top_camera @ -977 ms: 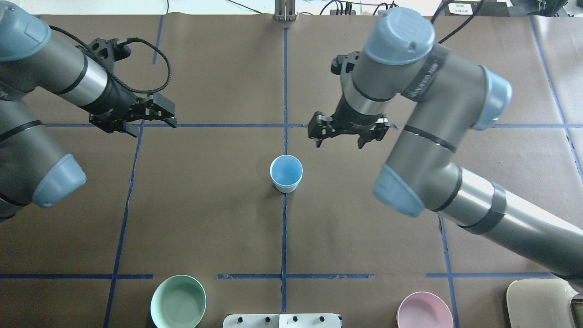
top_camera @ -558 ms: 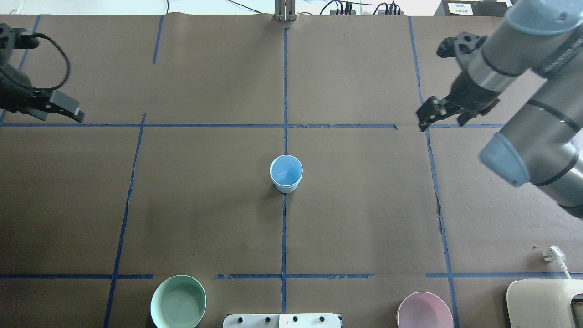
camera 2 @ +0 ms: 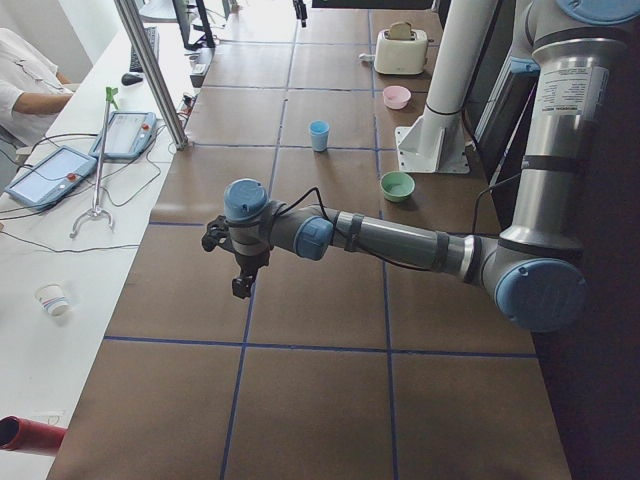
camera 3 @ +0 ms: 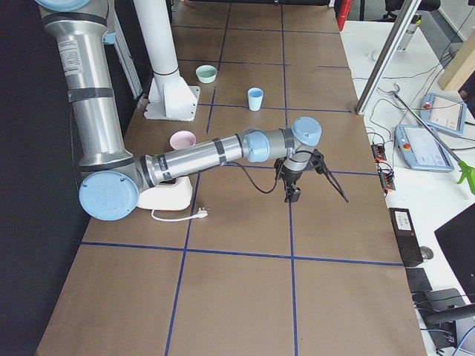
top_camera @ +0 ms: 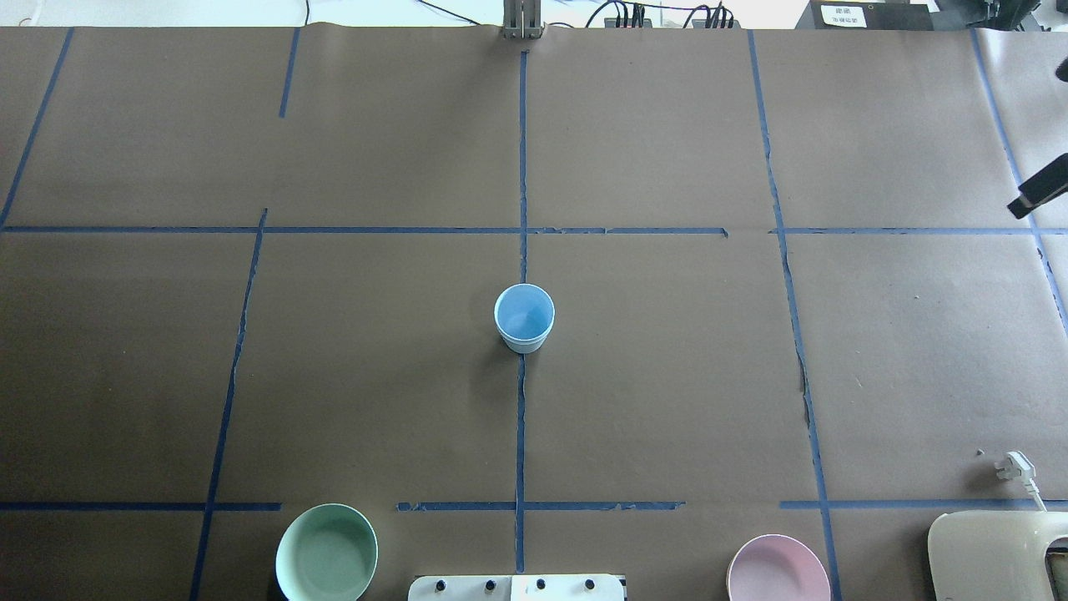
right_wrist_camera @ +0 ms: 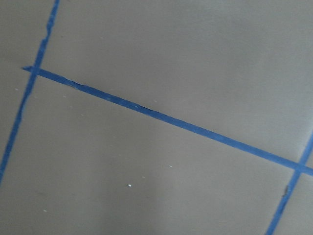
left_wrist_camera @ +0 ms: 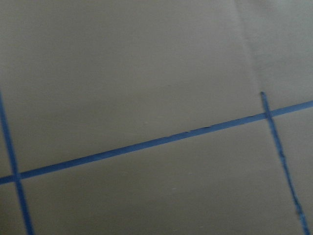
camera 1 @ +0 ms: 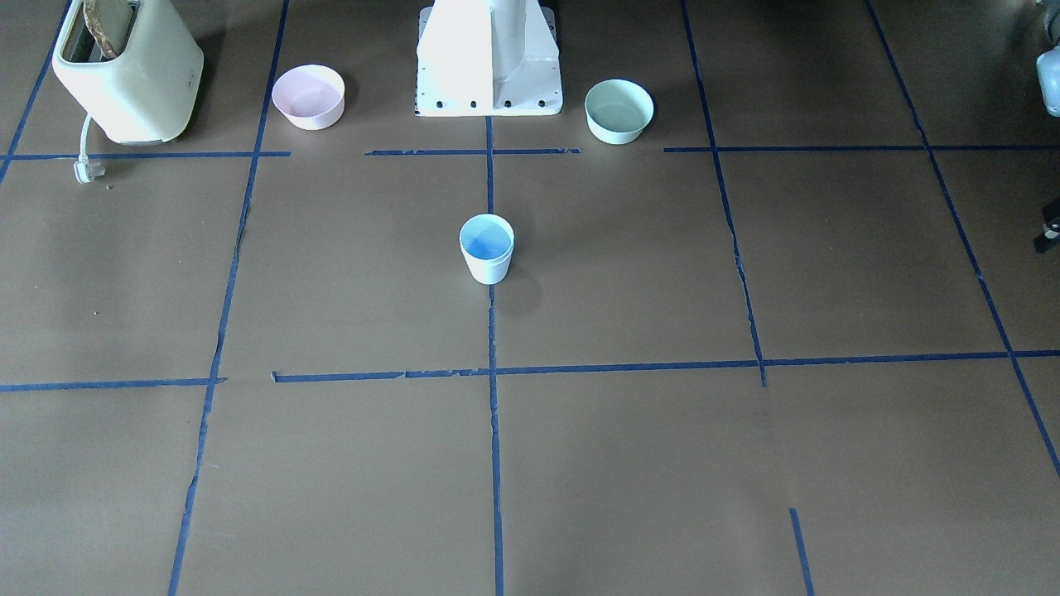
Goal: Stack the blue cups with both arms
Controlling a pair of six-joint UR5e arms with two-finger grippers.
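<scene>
Finds cups [top_camera: 524, 317] upright at centre of table [top_camera: 684, 401], seemingly nested, axis vertical. Puts left gripper [camera 2: 240, 280] and right gripper [camera 3: 291, 191] well apart from them toward opposite ends, neither clearly nearer. Can tell jaws are apart on right gripper; cannot tell whether left gripper's jaws are apart or together.

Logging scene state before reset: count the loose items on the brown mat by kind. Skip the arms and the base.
Blue cup: 1 in view, upright; whether another is nested inside it cannot be told.
Bowls: 2, the pink bowl and the mint-green bowl.
Toaster: 1.
Total: 4.
</scene>
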